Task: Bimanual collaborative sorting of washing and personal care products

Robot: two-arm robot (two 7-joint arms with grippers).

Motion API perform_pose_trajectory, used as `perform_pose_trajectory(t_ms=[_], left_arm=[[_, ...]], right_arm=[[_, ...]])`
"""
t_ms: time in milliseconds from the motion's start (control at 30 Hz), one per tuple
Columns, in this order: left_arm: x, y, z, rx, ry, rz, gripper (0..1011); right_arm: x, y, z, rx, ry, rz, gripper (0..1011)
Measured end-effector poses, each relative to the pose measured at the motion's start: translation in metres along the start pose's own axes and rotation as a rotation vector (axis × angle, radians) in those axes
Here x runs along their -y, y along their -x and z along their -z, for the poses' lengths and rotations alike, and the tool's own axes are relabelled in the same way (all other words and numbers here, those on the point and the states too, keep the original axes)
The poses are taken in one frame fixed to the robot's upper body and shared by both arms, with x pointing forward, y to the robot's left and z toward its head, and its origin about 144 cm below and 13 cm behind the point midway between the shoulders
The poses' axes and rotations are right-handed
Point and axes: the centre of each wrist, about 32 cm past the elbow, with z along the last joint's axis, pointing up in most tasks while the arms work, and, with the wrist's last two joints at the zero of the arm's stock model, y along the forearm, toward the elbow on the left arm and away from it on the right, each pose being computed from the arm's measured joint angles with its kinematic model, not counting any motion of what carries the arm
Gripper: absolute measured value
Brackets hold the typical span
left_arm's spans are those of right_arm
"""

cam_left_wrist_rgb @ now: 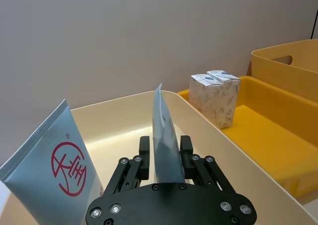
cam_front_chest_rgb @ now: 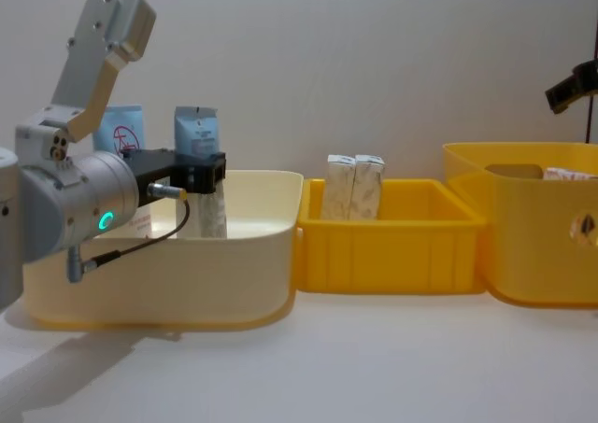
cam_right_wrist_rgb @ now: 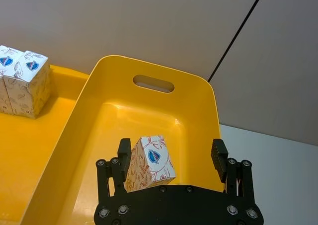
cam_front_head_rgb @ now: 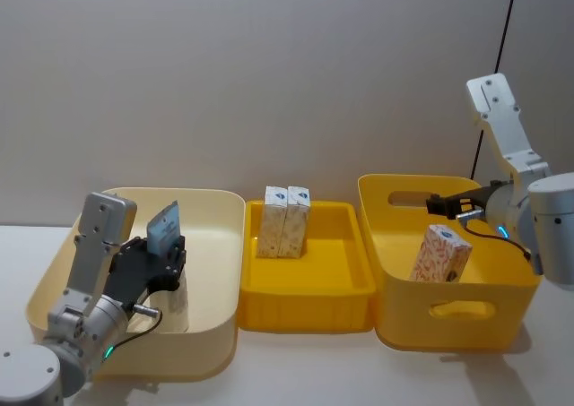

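My left gripper (cam_front_head_rgb: 170, 255) is closing on a pale blue squeeze tube (cam_front_head_rgb: 164, 227), standing upright in the cream bin (cam_front_head_rgb: 215, 245); the tube (cam_left_wrist_rgb: 164, 140) shows edge-on between the fingers. A second tube with a red circle logo (cam_left_wrist_rgb: 54, 160) leans inside that bin beside the gripper. Two white cartons (cam_front_head_rgb: 285, 220) stand side by side at the back of the middle yellow tray (cam_front_head_rgb: 305, 307). Another carton (cam_front_head_rgb: 440, 254) leans inside the deep yellow bin (cam_front_head_rgb: 448, 321) on the right. My right gripper (cam_front_head_rgb: 448, 206) hovers open above it, the carton (cam_right_wrist_rgb: 149, 163) lying below its fingers.
The three containers stand in a row on a white table (cam_front_head_rgb: 296, 375), touching each other, with a plain grey wall behind. A black cable (cam_front_head_rgb: 502, 30) hangs by the right arm. Bare table lies in front of the bins.
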Motion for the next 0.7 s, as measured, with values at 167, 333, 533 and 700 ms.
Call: perform_pose_trajectory(t_ms=[167, 333, 533, 700], left_arm=[[0.0003, -0.0001, 0.0002, -0.001, 0.0, 0.0, 255], [0.0004, -0.0003, 0.0003, -0.002, 0.0, 0.0, 224], [0.0006, -0.0003, 0.0003, -0.002, -0.001, 0.0, 224], [0.0008, -0.0002, 0.0004, -0.003, -0.001, 0.001, 224]], right_arm=[[0.0, 0.0, 0.0, 0.0, 0.0, 0.0, 1001], [0.0, 0.0, 0.0, 0.0, 0.0, 0.0, 1001], [0.0, 0.0, 0.0, 0.0, 0.0, 0.0, 1001], [0.0, 0.0, 0.0, 0.0, 0.0, 0.0, 1001]])
